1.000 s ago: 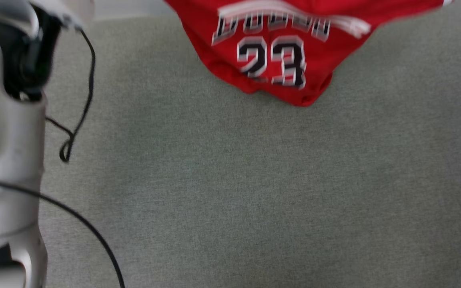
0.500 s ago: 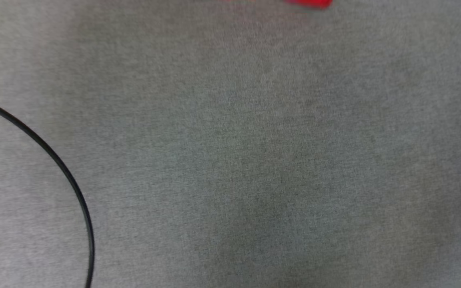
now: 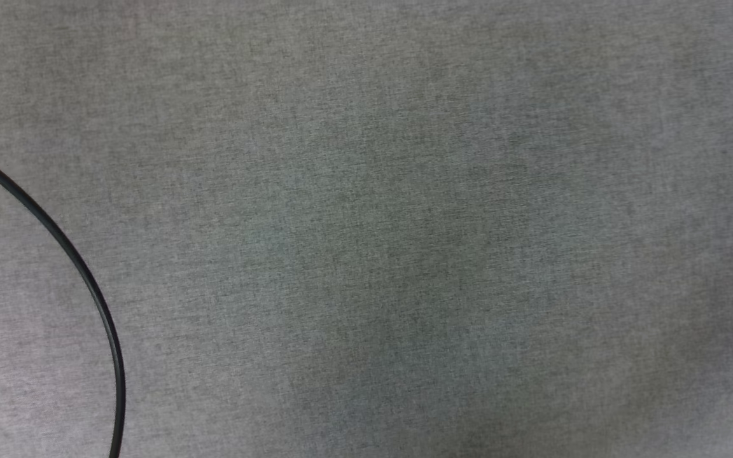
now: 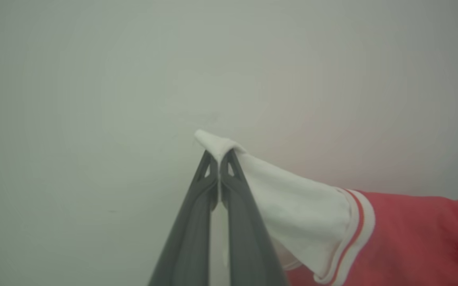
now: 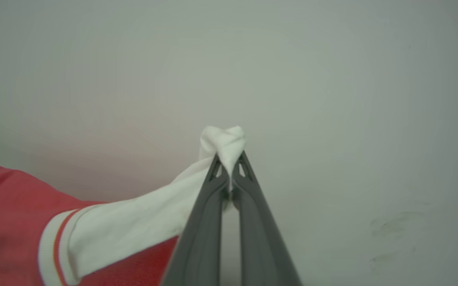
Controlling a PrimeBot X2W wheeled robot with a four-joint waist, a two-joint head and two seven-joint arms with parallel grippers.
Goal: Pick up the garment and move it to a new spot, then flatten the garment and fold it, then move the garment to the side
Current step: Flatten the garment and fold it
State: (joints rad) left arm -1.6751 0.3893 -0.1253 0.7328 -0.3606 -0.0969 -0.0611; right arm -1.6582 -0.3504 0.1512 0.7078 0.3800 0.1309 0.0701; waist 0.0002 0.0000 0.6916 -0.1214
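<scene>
My left claw (image 4: 218,159) and right claw (image 5: 229,161) each clench a white sleeve tip (image 4: 212,143) of the garment (image 4: 412,238), so I judge pickup done; placing, flattening, folding, moving aside remain

The grey-green woven cloth surface (image 3: 404,222) spreads from edge to edge in the head view. It is flat and smooth, with a fine heathered weave and no crease or fold in the part that shows. Whether it is a tabletop under a cover or a bed cannot be told. Its tone is uneven: a shade darker through the middle and lower middle, paler and slightly pinkish toward the lower left corner. A thin black cable (image 3: 86,280) sweeps in one long curve across the left side (lying on the cloth or hanging above it — unclear).
</scene>
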